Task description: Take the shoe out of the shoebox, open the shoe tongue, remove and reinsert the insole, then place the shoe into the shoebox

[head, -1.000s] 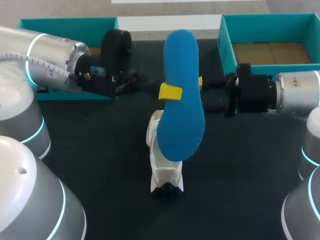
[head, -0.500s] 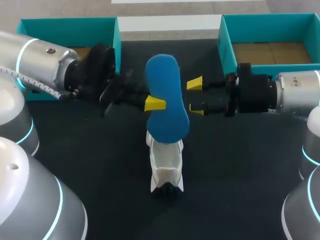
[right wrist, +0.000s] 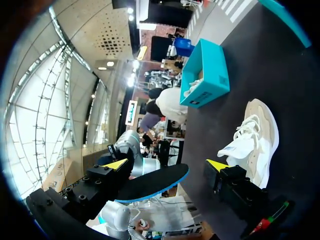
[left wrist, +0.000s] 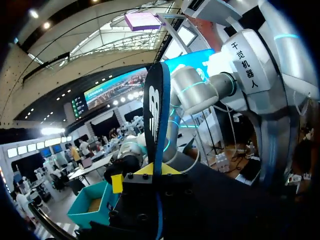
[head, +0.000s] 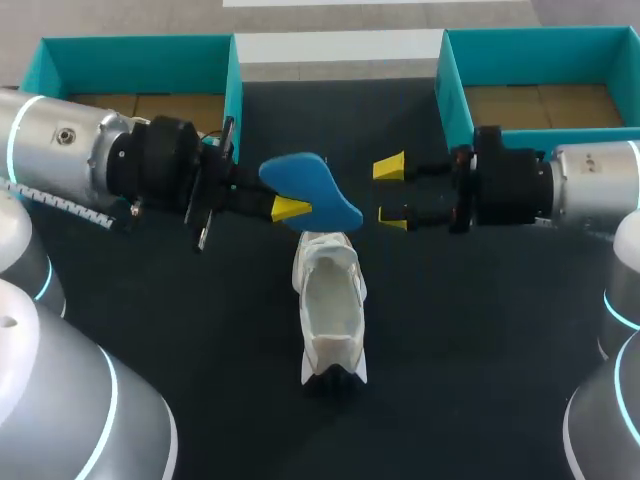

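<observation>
Head view is showing the left gripper (head: 292, 205) pinching the blue insole (head: 305, 178) between its fingers, with the right gripper (head: 392, 191) standing spread just beside the insole's free end. The white shoe (head: 330, 310) is lying below both; reinserting well means angling the insole's tip into the shoe's opening first.

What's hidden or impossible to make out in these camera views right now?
Head view: toe of the white sneaker, covered by the blue foam insole.
Head view: second yellow fingertip of the left gripper, behind the insole.
Head view: floor of the left teal cardboard shoebox, partly behind the left arm.
Left wrist view: the sneaker does not show at all.
</observation>
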Motion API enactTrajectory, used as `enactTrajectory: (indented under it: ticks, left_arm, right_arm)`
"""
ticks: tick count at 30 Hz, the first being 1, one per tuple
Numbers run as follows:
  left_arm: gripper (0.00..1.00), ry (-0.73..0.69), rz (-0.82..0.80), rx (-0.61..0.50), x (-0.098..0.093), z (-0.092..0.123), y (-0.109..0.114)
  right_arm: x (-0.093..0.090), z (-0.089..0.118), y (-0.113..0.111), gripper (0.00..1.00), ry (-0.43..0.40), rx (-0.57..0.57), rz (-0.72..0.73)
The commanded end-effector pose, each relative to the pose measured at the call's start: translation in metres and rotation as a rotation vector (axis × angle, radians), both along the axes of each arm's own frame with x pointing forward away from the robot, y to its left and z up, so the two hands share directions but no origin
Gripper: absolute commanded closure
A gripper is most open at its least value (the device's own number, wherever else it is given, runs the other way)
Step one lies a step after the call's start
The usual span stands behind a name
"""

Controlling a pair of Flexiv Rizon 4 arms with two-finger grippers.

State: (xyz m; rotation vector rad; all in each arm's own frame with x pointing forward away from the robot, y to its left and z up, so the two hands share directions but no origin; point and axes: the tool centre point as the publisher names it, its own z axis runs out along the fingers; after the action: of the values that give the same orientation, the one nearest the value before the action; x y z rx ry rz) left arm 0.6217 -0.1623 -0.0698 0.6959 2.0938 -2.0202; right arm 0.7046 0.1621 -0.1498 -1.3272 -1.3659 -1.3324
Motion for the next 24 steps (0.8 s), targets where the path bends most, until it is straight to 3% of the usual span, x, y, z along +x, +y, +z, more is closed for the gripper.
enactTrajectory:
  ticks: [1, 7, 14, 15, 19, 24]
  left_arm:
    - [1.0, -0.119, 0.077, -0.055, -0.012, -0.002, 0.003]
    - [1.0, -0.119, 0.077, -0.055, -0.012, -0.002, 0.003]
    - [1.0, -0.532, -0.021, 0.099, 0.001, -0.025, 0.011]
    - [1.0, -0.525, -0.01, 0.052, 0.003, -0.027, 0.013]
    - [1.0, -0.702, 0.001, 0.06, 0.006, -0.031, 0.016]
    - [1.0, -0.73, 0.021, 0.057, 0.009, -0.038, 0.017]
  right_arm:
    - [0.0, -0.001, 0.002, 0.0, 0.0, -0.001, -0.003]
    - [0.0, -0.001, 0.002, 0.0, 0.0, -0.001, -0.003]
    - [0.0, -0.001, 0.002, 0.0, 0.0, -0.001, -0.003]
    - [0.0, -0.001, 0.002, 0.0, 0.0, -0.001, -0.003]
    - [0.0, -0.001, 0.002, 0.0, 0.0, -0.001, -0.003]
    - [0.0, -0.001, 0.002, 0.0, 0.0, -0.001, -0.003]
